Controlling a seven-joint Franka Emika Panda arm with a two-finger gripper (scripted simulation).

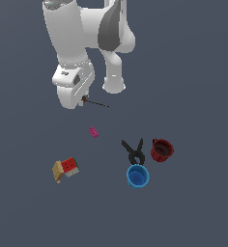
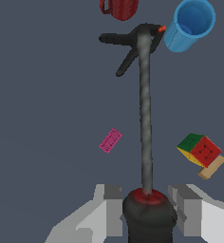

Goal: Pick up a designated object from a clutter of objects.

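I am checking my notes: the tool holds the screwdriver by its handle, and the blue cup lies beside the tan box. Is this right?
Not quite. The tool does hold the screwdriver by its handle, but the blue cup lies beside the black clamp, not the tan box. The exterior view shows this.

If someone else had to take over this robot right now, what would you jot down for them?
Gripper: fingers sit either side of the screwdriver handle; they hold it up.
Screwdriver: handle at the gripper, thin shaft sticking out toward the exterior view's right.
Other clutter, apart from it: pink block, puzzle cube against the tan box, black clamp, red mug, blue cup.
Done: gripper reached the handle.
Left: nothing more to lift, screwdriver already held up clear.
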